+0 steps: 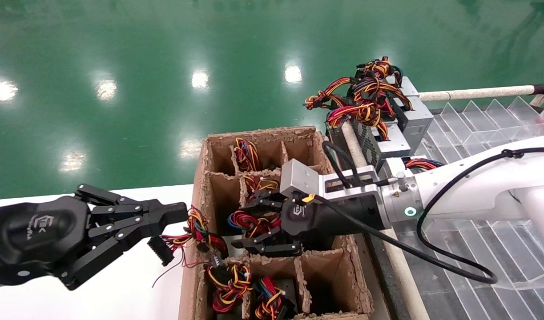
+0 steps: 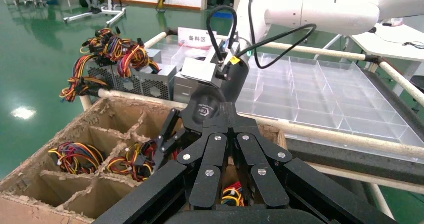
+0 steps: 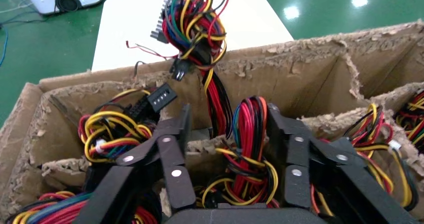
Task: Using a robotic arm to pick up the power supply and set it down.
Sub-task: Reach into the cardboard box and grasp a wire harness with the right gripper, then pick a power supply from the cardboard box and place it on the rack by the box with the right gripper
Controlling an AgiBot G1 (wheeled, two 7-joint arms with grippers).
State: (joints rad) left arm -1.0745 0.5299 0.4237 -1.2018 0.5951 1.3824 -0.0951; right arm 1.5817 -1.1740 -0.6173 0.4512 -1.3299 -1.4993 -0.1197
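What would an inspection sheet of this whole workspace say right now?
Surface: white table; clear divided tray.
Job's things: power supplies with wire bundles by the tray; more wires in the cardboard box.
Clutter: nothing seen.
Grippers: right gripper open around a wire bundle in the box; left gripper shut on wires at the box edge.
Cables: black cable loops off the right arm.
Surroundings: green floor.
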